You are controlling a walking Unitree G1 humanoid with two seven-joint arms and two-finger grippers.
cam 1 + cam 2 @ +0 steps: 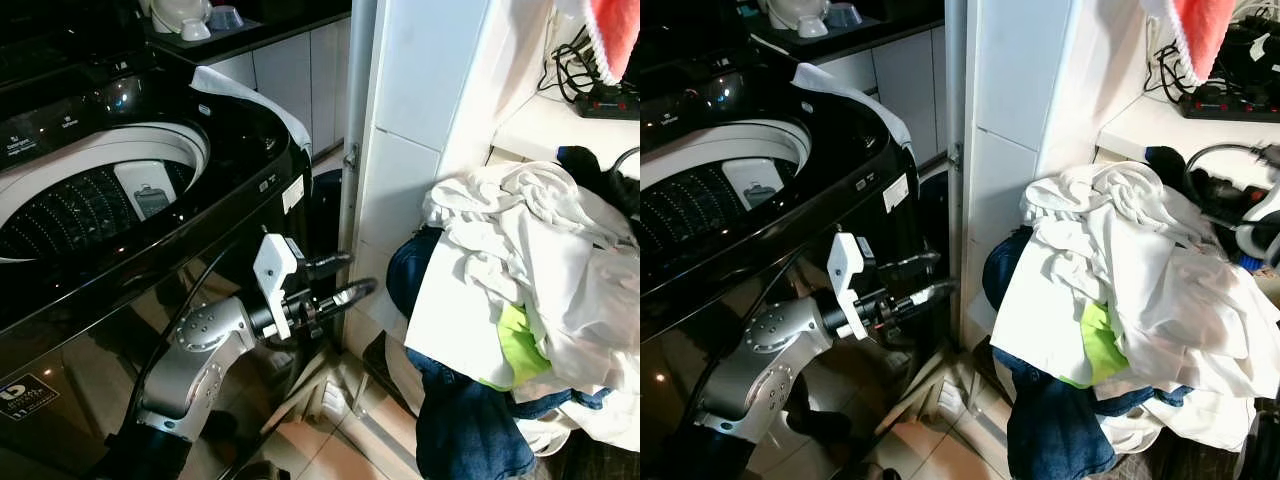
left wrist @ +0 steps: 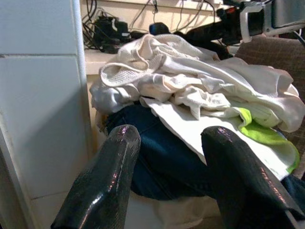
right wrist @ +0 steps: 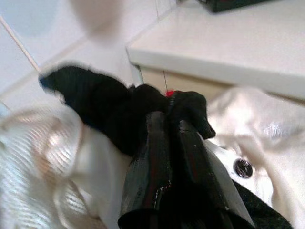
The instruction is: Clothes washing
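Note:
A heap of laundry lies right of the black top-loading washing machine (image 1: 250, 170): white garments (image 1: 520, 250) on top, a lime-green piece (image 1: 517, 338), and dark blue jeans (image 1: 470, 420) below. The washer's drum (image 1: 90, 205) stands open. My left gripper (image 1: 345, 277) is open and held low between the washer and the pile, pointing at the jeans (image 2: 162, 157), with nothing between its fingers (image 2: 112, 162). My right gripper (image 3: 171, 114) is shut on a black garment (image 3: 105, 102) at the top back of the pile, next to the white cloth (image 3: 57, 157).
A white tiled pillar (image 1: 400, 150) stands between washer and pile. Behind the pile, a white shelf (image 1: 545, 125) carries a power strip and cables (image 1: 605, 100); a red cloth (image 1: 615, 40) hangs above. A white cloth (image 1: 250, 95) lies on the washer's back corner.

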